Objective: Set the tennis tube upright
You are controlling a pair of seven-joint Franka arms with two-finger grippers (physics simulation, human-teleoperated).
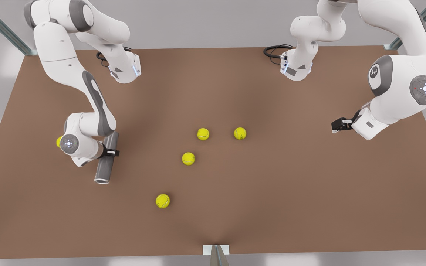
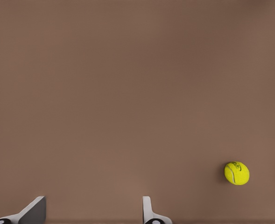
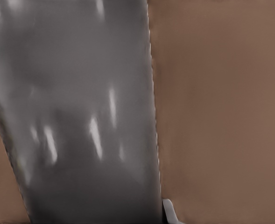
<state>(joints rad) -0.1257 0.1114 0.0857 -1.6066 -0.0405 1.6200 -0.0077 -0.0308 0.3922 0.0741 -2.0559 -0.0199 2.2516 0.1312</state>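
Tube [image 1: 106,159] and right gripper [image 1: 111,152] meet at the nine o'clock side of the brown worktop [image 1: 272,207] in the front view. The tennis tube is plain dark grey and slim; it runs roughly from twelve towards six o'clock, leaning a little, with its lighter-rimmed hollow end nearest the six o'clock edge. The right gripper is clamped across the tube about midway along it, its black fingers on either side of the grey wall. In the right wrist view the tube's [image 3: 76,116] glossy grey side sits close to the camera, with one pale fingertip [image 3: 169,211] just beside it and bare worktop next to it. Whether the tube rests on the worktop or is raised off it cannot be told.

The left gripper [image 1: 337,125] waits at the three o'clock side of the front view, well apart from the tube. In the left wrist view its [image 2: 93,210] two pale fingers stand spread apart with nothing between them, above bare worktop, and one tennis ball [image 2: 236,173] lies farther off.

Four yellow tennis balls lie loose around the middle of the worktop: two [image 1: 203,134] [image 1: 240,133] side by side near the centre, one [image 1: 188,158] just towards seven o'clock from those, and one [image 1: 162,201] nearer the six o'clock edge. A fifth ball [image 1: 58,142] peeks out behind the right arm's wrist.
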